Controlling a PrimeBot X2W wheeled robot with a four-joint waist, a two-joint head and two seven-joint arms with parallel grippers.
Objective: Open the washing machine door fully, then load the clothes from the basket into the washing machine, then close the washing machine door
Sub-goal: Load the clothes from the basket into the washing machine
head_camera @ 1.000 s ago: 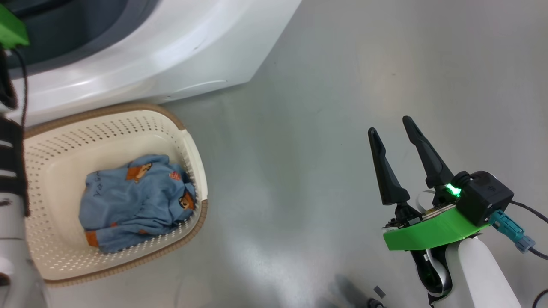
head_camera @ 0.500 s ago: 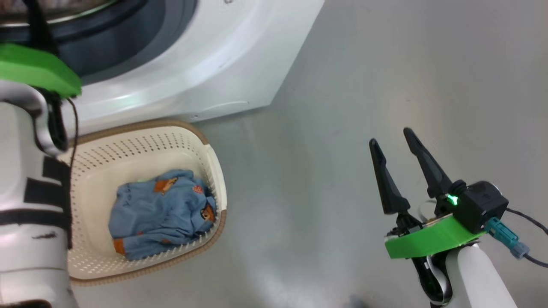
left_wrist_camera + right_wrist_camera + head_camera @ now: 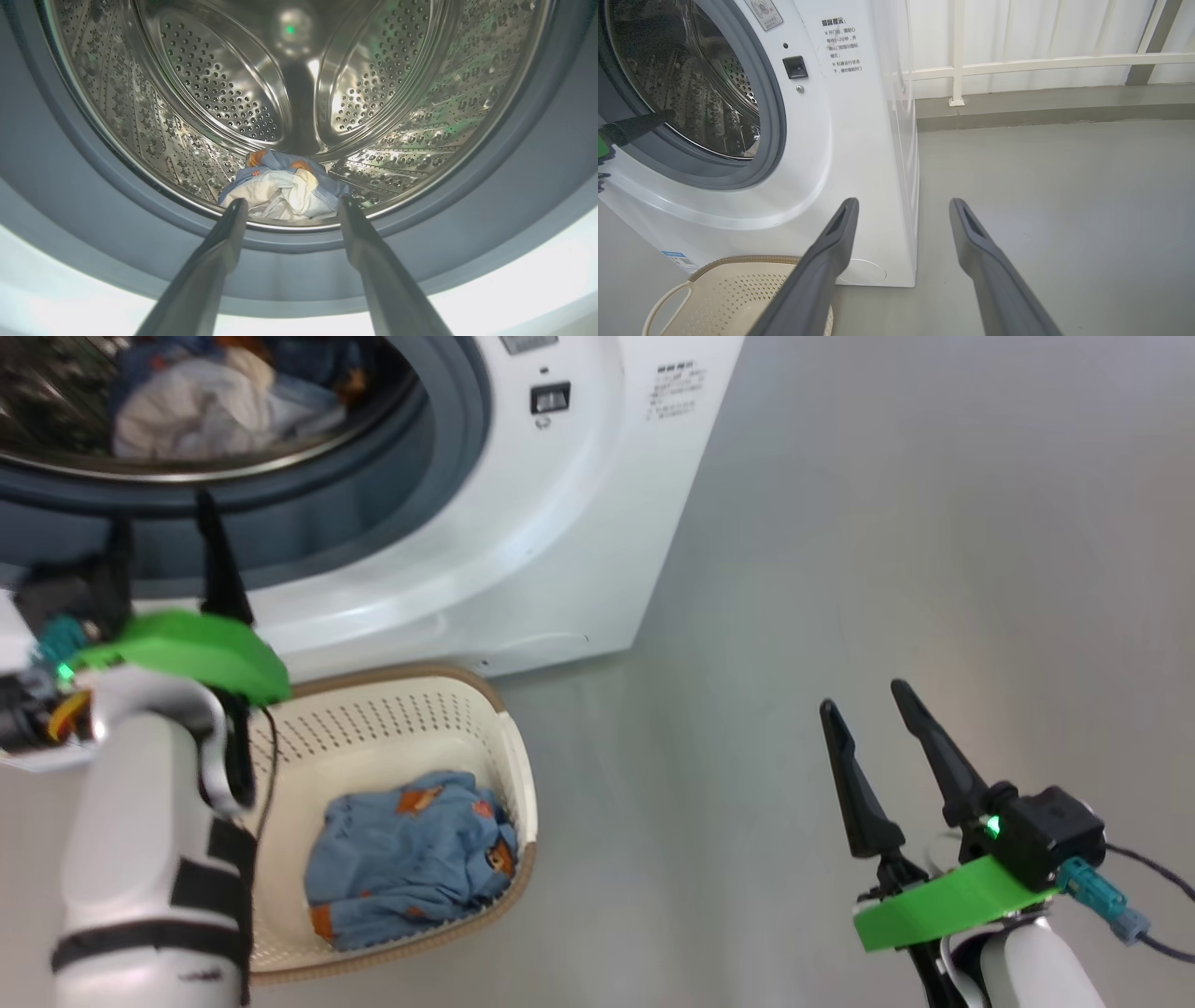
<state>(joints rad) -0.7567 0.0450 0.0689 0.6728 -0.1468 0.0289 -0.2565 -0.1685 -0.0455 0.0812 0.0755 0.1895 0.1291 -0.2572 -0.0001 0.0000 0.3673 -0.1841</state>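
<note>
The white washing machine (image 3: pixel 579 523) stands open, its door out of view. A bundle of the clothes (image 3: pixel 187 401) lies low in the steel drum (image 3: pixel 210 93), light blue with white-grey cloth (image 3: pixel 285 186). My left gripper (image 3: pixel 161 518) hovers open and empty just outside the blue-grey seal (image 3: pixel 70 200), fingers pointing into the drum, apart from the bundle. More blue printed clothes (image 3: pixel 411 854) lie in the cream basket (image 3: pixel 518 775) on the floor in front of the machine. My right gripper (image 3: pixel 864 700) hangs open and empty over the floor to the right of the basket.
Grey floor (image 3: pixel 887 523) spreads to the right of the machine. In the right wrist view a white railing (image 3: pixel 1017 65) and a low kerb (image 3: pixel 1041 116) run behind the machine, and the basket's rim (image 3: pixel 738 259) sits at the machine's foot.
The head camera has tilted up, so the drum and the clothes in it now show. My left gripper has drawn back from the opening toward the basket. The right gripper has hardly moved.
</note>
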